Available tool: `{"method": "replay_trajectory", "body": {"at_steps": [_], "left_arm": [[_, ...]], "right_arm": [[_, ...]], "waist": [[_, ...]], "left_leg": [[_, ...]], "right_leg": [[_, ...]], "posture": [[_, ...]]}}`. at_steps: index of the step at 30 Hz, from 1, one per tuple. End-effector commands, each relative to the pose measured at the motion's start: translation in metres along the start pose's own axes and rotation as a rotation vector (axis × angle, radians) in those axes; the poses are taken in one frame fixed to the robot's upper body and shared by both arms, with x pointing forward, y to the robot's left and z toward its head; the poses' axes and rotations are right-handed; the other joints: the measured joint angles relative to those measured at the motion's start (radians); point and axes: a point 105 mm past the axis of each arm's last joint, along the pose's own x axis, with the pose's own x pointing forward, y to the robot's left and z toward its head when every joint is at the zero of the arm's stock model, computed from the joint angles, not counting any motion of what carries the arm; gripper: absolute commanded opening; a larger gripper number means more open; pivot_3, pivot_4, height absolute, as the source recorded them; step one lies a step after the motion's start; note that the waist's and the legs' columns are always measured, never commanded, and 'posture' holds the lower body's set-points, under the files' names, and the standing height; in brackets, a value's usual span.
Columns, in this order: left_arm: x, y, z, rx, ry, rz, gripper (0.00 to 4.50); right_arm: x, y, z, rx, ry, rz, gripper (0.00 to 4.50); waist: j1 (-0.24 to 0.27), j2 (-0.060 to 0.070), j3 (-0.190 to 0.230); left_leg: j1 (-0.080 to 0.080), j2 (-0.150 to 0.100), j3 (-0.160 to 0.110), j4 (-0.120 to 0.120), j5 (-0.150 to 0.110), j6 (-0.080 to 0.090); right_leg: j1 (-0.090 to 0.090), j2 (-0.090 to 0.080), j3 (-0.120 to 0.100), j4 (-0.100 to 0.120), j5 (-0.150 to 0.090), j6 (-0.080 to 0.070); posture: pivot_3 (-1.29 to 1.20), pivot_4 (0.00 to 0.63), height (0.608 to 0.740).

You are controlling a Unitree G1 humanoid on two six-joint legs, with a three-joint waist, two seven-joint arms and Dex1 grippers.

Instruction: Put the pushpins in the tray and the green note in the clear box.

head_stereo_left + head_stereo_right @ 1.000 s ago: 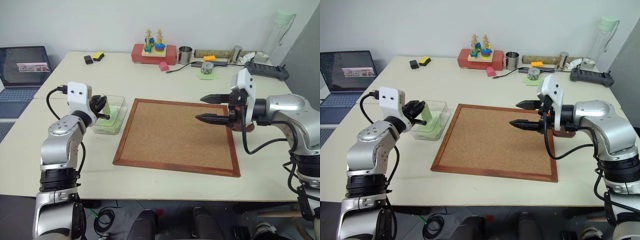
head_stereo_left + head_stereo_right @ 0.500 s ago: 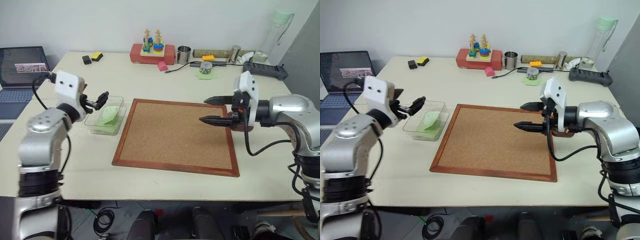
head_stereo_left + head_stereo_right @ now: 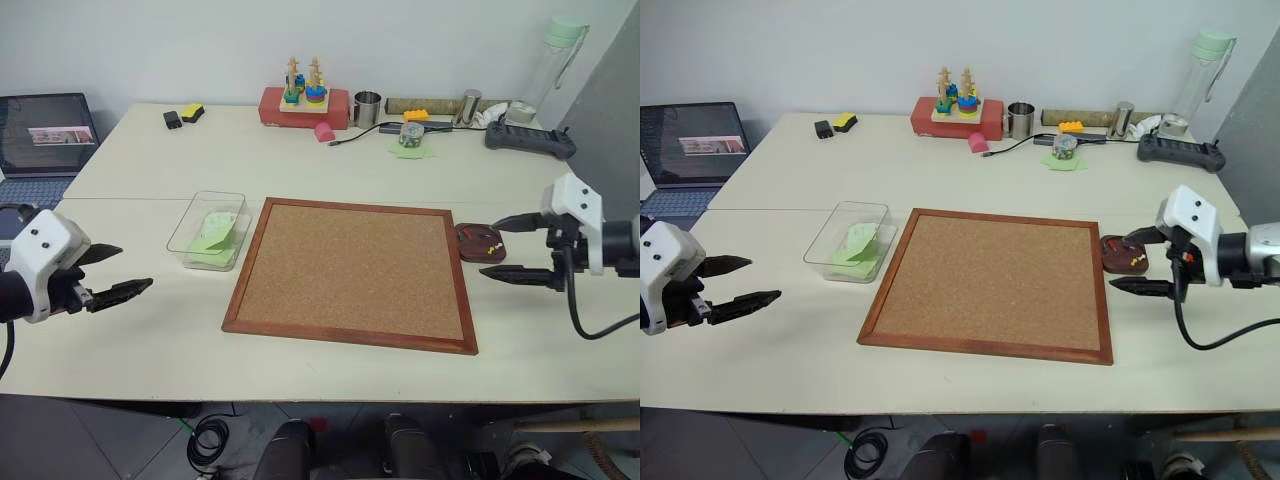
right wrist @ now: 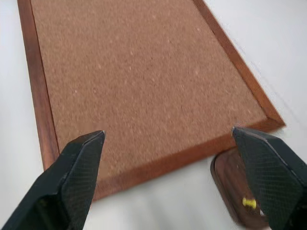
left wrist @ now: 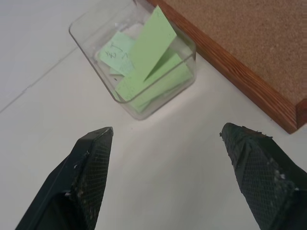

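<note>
The left gripper (image 3: 118, 273) hovers over the surface's (image 3: 330, 160) left edge, fingers spread wide and empty. The right gripper (image 3: 515, 248) hangs near the right edge, fingers likewise spread and empty. Just beside the right gripper sits the tray (image 3: 478, 240), touching the corkboard's (image 3: 355, 272) right side, with pushpins (image 3: 488, 236) inside it. Left of the corkboard stands the clear box (image 3: 190, 222), and the green note (image 5: 152, 43) leans tilted inside it on other green papers.
</note>
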Motion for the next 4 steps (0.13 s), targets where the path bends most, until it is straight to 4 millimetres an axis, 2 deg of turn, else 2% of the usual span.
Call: {"method": "replay_trajectory", "body": {"at_steps": [1, 4], "left_arm": [[-0.0126, 0.0064, 0.0078, 0.025, -0.045, 0.036, 3.86], [-0.0145, 0.0114, 0.0039, 0.008, -0.061, 0.05, 3.86]], "right_arm": [[-0.0168, -0.0058, 0.005, -0.037, -0.009, -0.051, 4.41], [-0.0147, -0.002, 0.0062, -0.039, -0.014, -0.049, 4.41]], "waist": [[-0.001, 0.0, 0.0], [-0.001, 0.0, 0.0]], "left_leg": [[0.0, 0.001, 0.0, 0.0, 0.0, 0.0], [0.0, 0.002, 0.002, -0.001, 0.0, -0.001]], "right_leg": [[0.0, 0.0, 0.0, 0.0, 0.0, 0.001], [-0.001, 0.0, 0.001, 0.0, 0.001, 0.001]], "posture": [[0.0, 0.15, 0.74], [0.0, 0.15, 0.74]]}}
